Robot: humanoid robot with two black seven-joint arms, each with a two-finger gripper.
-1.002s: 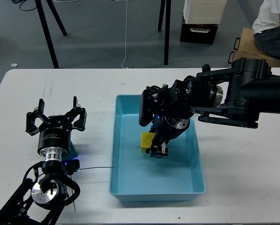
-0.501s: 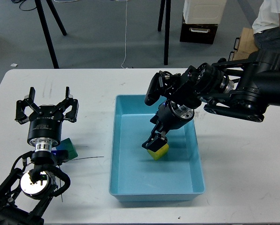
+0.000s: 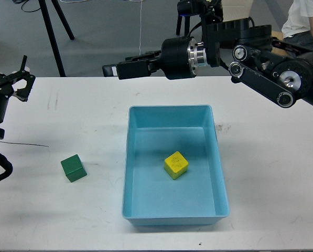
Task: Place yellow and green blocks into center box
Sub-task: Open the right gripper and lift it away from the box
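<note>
The yellow block lies inside the light blue box, a little right of its middle, with nothing holding it. The green block sits on the white table left of the box. My right gripper is raised high over the table's far edge beyond the box, pointing left, open and empty. My left gripper is at the left edge of the view, partly cut off, open and empty, well above and left of the green block.
The white table bears only the box and the green block. A thin black wire trails from my left arm. Tripod legs, a dark case and a seated person are beyond the table's far edge.
My right gripper let go of the yellow block in the box and rose up and back. My left arm swung left and away, uncovering the green block.
</note>
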